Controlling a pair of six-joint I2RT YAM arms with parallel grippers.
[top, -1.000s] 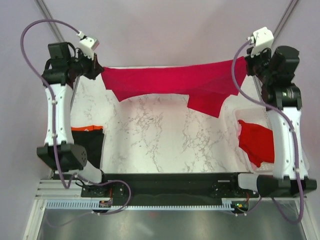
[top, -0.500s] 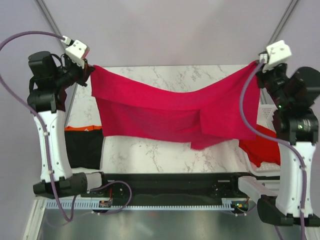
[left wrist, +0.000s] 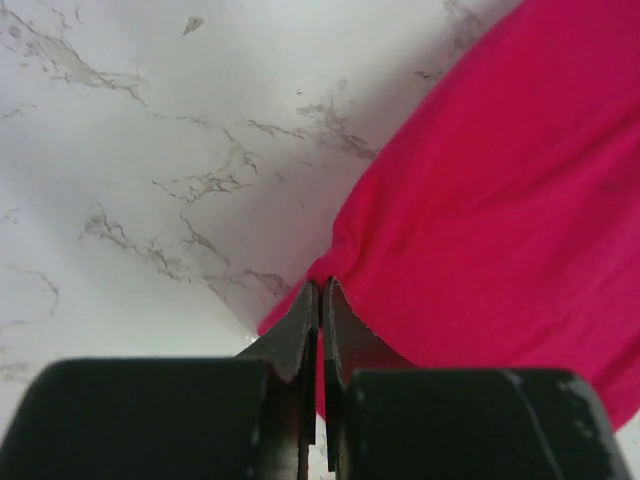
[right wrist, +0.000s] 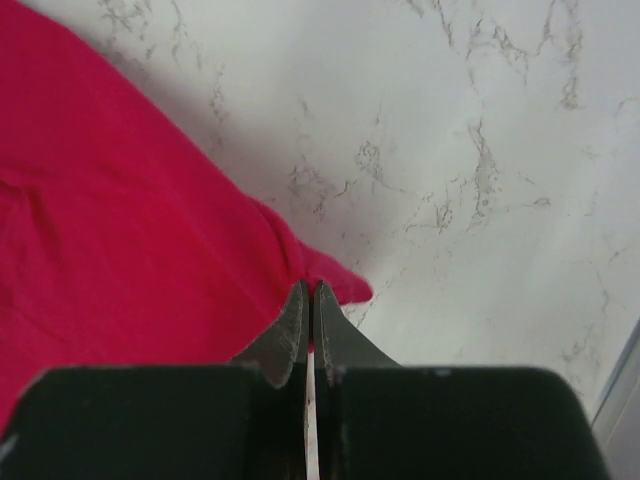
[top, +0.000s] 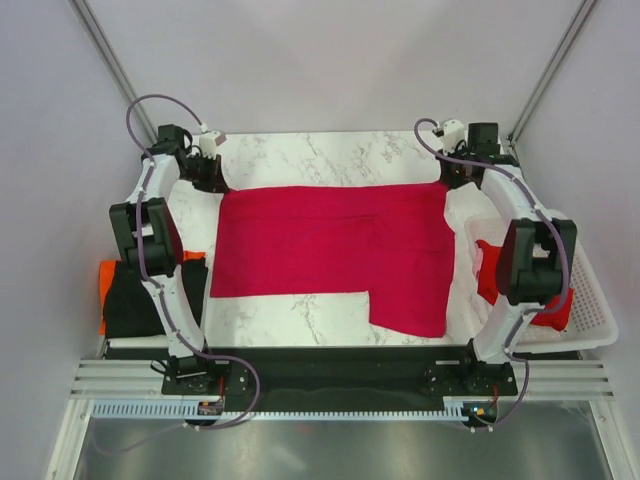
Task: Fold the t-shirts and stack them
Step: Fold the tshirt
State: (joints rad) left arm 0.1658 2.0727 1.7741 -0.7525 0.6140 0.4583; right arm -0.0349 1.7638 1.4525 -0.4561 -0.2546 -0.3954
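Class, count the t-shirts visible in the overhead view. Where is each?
4: crimson-pink shirt spread mid-table; red shirt in the basket; black shirt atop orange shirt at left. Others may be hidden.

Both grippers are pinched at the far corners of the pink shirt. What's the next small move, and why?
Probably open both grippers. The crimson shirt lies spread flat on the table, with the left gripper and right gripper each shut on a far corner. Nothing is left to hold up, so releasing looks due before regripping for a fold.
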